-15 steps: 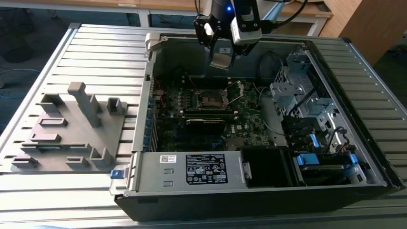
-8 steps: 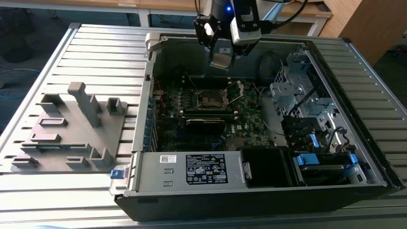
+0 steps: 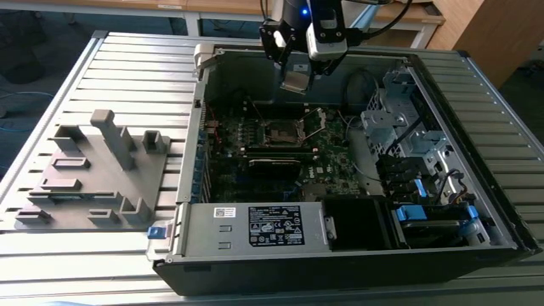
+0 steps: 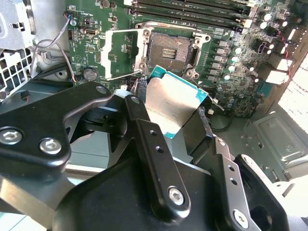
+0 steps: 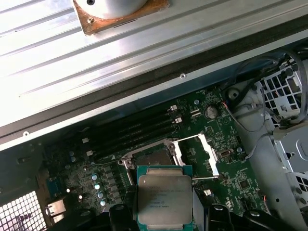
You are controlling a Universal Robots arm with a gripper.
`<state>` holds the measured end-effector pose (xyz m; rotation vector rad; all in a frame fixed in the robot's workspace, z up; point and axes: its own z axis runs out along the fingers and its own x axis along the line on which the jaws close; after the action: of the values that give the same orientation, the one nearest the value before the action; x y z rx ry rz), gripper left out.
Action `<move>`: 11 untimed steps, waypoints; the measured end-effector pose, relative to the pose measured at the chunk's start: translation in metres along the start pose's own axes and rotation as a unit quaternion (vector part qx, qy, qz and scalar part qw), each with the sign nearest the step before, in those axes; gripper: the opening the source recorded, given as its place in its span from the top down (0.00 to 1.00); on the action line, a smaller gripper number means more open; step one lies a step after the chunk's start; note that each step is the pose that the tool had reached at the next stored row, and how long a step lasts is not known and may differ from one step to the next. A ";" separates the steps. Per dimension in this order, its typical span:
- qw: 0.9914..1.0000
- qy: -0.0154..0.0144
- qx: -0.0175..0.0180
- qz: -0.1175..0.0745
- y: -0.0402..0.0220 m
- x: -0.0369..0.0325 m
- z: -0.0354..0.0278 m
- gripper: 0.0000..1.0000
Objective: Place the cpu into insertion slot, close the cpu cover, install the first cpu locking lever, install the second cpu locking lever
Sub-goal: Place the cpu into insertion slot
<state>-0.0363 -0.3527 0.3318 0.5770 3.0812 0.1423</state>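
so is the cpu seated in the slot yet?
No, in the second wrist view the gripper holds the cpu clear of the board, and the slot sits empty with its cover flipped open.

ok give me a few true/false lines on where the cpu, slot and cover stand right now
1. The jaws hold the cpu. True.
2. The cpu sits in the slot. False: the slot is empty, and the cpu is held clear of it.
3. The cover is swung open beside the slot. True.
4. The grey fixture lies inside the case. False: it lies on the table, to the exterior view's left of the case.
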 end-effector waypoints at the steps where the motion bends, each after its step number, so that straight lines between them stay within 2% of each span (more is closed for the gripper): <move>1: 1.000 0.000 0.000 0.000 0.0000 0.0000 0.0000 0.46; 11: 1.000 0.000 0.000 0.002 0.0000 0.0000 0.0003 0.46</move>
<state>-0.0364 -0.3527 0.3315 0.5843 3.0797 0.1422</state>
